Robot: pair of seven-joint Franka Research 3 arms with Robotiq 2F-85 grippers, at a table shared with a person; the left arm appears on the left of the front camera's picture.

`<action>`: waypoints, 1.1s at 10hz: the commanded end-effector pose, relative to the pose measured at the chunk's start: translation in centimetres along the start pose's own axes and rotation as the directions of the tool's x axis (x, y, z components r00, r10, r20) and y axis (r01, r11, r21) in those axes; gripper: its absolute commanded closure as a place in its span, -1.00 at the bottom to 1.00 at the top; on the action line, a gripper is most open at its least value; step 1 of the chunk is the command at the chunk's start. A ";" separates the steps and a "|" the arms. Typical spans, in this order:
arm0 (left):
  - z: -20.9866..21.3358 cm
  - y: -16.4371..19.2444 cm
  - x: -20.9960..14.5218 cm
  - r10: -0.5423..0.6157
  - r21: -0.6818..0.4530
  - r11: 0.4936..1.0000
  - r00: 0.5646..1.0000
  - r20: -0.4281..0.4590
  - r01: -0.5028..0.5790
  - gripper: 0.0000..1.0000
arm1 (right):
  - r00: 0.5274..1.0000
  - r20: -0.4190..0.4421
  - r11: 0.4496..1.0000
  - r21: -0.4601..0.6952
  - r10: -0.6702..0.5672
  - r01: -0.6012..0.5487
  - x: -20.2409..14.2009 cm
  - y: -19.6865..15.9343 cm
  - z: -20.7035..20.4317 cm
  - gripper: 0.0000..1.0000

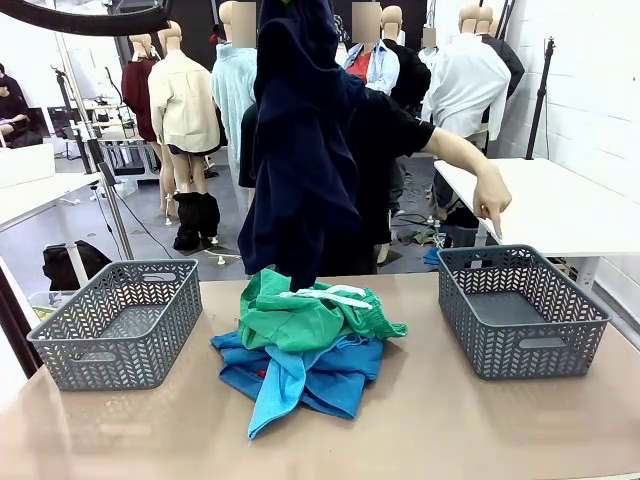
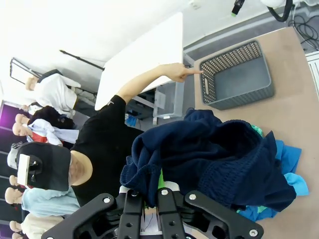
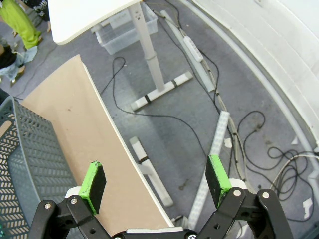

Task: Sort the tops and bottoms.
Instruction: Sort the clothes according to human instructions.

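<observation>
Navy bottoms: dark, bunched, hanging high above mid-table, clenched at the top in the left gripper. Beneath lies a pile: green bottoms over turquoise top and blue top. Open table separates the pile from the left basket and right basket. A person's hand points down at the right basket. Right gripper: spread wide, holding nothing, over the table edge.

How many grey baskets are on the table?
2. The left basket stands at one end of the table, the right basket at the other, with the person's hand pointing at it. Both look empty.
</observation>
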State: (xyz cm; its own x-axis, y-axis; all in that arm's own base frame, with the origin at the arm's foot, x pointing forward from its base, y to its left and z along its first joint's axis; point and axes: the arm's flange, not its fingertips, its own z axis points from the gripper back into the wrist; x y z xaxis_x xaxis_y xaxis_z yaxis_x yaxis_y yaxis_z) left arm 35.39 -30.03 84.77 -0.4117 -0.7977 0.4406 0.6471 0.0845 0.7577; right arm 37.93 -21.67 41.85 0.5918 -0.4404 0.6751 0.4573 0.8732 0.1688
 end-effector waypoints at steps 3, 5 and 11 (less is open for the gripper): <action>0.5 0.2 0.1 -0.006 0.017 1.000 1.000 -0.005 0.006 1.00 | 1.000 -0.006 1.000 -0.004 0.006 -0.006 0.0 0.1 0.1 -1.00; 0.5 0.2 0.1 -0.006 0.017 1.000 1.000 -0.005 0.006 1.00 | 1.000 -0.006 1.000 -0.004 0.006 -0.006 0.0 0.1 0.1 -1.00; 0.5 0.2 0.1 -0.006 0.017 1.000 1.000 -0.005 0.006 1.00 | 1.000 -0.006 1.000 -0.004 0.006 -0.006 0.0 0.1 0.1 -1.00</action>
State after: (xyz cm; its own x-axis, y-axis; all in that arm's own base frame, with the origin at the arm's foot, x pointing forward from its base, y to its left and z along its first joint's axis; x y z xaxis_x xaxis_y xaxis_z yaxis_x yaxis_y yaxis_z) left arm 35.40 -30.01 84.77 -0.4115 -0.7977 0.4408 0.6472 0.0848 0.7576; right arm 37.93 -21.67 41.85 0.5918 -0.4404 0.6751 0.4573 0.8732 0.1688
